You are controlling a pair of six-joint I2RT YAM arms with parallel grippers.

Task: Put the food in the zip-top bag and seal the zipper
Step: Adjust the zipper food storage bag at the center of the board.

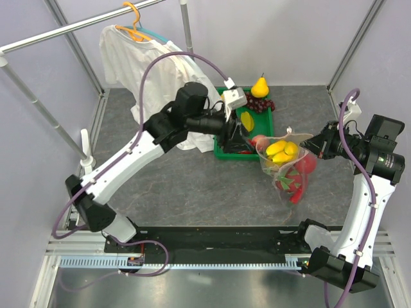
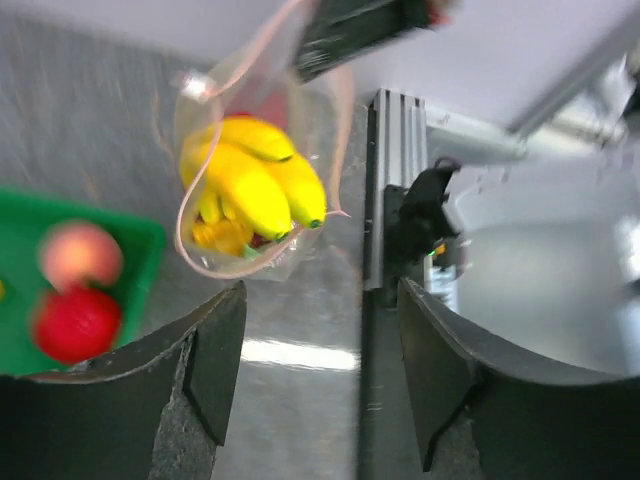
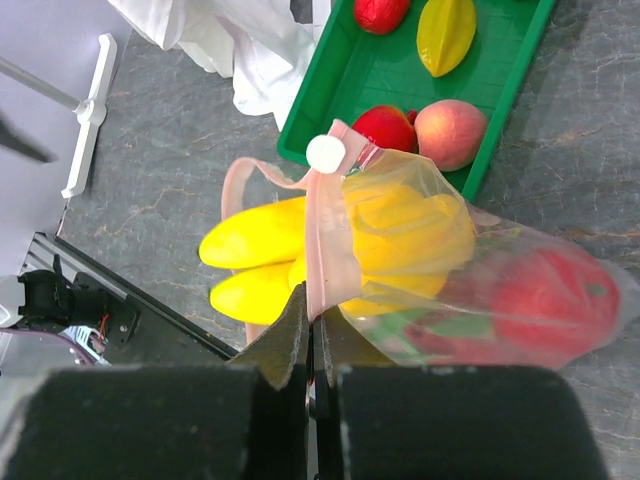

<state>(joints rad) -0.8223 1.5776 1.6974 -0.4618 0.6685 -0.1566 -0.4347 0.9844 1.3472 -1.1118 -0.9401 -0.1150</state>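
The right gripper [image 3: 312, 335] is pinching the pale pink zipper [image 3: 322, 240] between jaws pressed flat together. The crinkly clear zip-top bag [image 3: 520, 240] is hanging from it just right of the green plastic tray [image 3: 400, 85], over the grey, marble-veined tabletop [image 3: 180, 140]. One round white slider [image 3: 325, 152] is sitting on the strip. One smooth yellow banana bunch [image 3: 300, 240] is poking its tips out of the bag's mouth, with one pink-red dragon fruit [image 3: 545, 300] lying deeper inside. The left gripper [image 2: 320, 340] is hovering left of the bag, its dark curved jaws spread and empty. Glossy pieces are showing in the tray: two red fruits [image 3: 385, 125], one peach [image 3: 445, 130], one yellow piece, dark grapes and one yellow pear.
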